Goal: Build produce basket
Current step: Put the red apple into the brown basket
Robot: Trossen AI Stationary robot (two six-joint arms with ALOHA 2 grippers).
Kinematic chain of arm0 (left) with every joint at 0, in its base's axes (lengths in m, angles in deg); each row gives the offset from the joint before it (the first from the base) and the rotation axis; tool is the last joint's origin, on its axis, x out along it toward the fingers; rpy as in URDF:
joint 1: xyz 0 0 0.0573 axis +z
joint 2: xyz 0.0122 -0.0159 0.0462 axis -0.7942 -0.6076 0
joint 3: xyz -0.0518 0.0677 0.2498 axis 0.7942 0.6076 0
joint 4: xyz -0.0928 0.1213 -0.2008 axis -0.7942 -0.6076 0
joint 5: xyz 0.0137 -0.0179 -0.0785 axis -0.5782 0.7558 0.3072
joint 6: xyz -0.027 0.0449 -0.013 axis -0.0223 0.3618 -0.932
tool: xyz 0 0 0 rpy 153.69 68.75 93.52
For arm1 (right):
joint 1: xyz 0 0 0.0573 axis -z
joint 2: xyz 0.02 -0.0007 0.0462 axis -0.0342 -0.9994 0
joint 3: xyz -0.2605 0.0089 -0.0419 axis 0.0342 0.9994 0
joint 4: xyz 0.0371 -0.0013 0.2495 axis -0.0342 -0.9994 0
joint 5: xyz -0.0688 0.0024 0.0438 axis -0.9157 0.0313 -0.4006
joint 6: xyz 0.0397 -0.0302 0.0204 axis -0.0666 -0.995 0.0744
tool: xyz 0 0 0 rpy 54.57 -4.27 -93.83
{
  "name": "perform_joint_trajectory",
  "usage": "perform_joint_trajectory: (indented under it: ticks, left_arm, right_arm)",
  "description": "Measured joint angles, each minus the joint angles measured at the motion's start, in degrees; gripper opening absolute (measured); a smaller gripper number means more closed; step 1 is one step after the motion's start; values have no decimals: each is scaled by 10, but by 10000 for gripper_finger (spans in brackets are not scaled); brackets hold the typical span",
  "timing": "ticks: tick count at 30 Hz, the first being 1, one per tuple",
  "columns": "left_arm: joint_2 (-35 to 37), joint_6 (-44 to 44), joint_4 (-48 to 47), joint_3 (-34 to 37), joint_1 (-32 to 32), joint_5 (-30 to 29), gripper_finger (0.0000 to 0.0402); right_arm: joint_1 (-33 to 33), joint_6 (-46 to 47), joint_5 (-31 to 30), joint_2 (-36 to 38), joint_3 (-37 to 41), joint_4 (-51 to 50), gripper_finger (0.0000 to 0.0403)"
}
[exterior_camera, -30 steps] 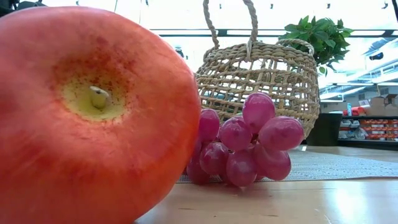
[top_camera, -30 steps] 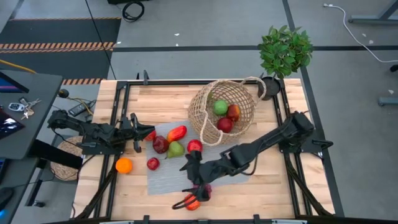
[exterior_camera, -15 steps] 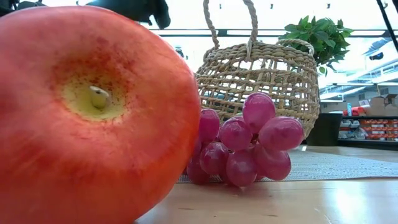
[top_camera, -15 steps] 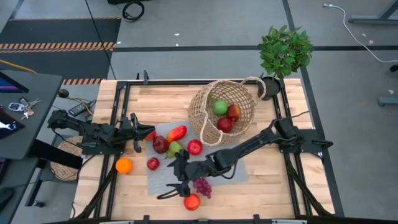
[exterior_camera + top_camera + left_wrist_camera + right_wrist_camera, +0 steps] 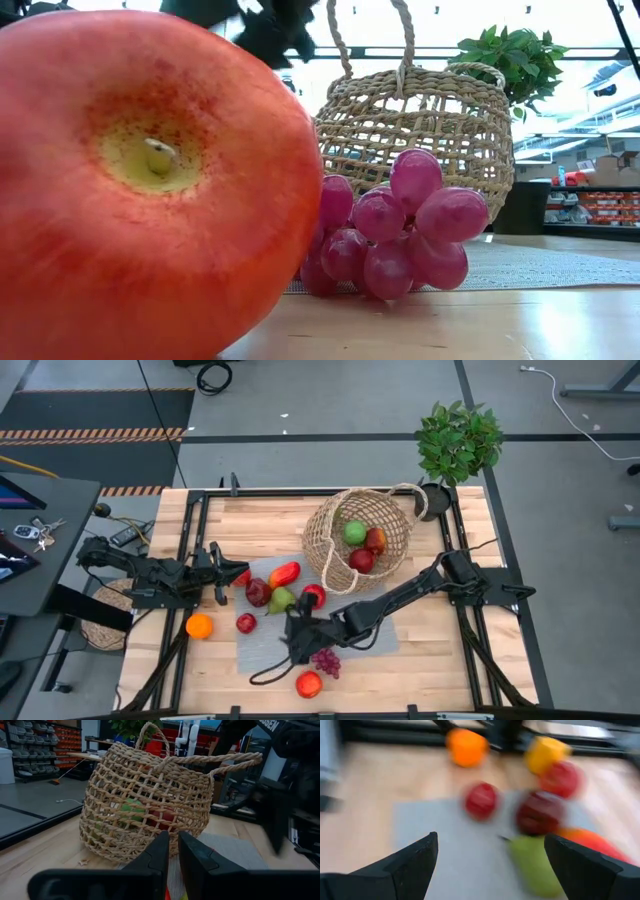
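Currently mid-collection: some produce is in the basket, most is not. Going from the left: the left gripper is parked at the grey mat's left edge, fingers pinched together on nothing, pointing toward the basket; a red item sits just beside its tip. The orange lies on bare wood off the mat's left corner. On the mat are a small red fruit, a dark red apple, a red-orange pepper, a green pear and another red piece. The right gripper hangs over the mat just below the pear, fingers spread wide, holding nothing; its wrist view shows the pear and dark apple ahead between the open fingers. Purple grapes and a red-yellow apple sit near the table's front edge, just beside that gripper. The basket stands upright near the table's far edge, mouth facing up, with a green fruit and two red ones inside. A potted plant stands at the far right corner.

Likely step: the right arm is picking its next fruit. The next move calls for centring the open fingers on one piece, probably the pear, lowering, closing, then carrying it into the basket mouth without nudging neighbours.
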Motion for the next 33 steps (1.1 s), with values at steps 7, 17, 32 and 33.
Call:
perform_joint_trajectory:
  ticks: [7, 17, 32, 33]
  left_arm:
    - [0, 0, 0, 0, 0, 0, 48]
    - [0, 0, 0, 0, 0, 0, 48]
    - [0, 0, 0, 0, 0, 0, 48]
    - [0, 0, 0, 0, 0, 0, 48]
  right_arm:
    - [4, 32, -59, 0, 0, -117, 368]
    - [24, 113, -100, 0, 0, -185, 368]
    - [38, 178, -101, 1, 77, -168, 368]
    - [39, 177, -101, 0, 81, -169, 368]
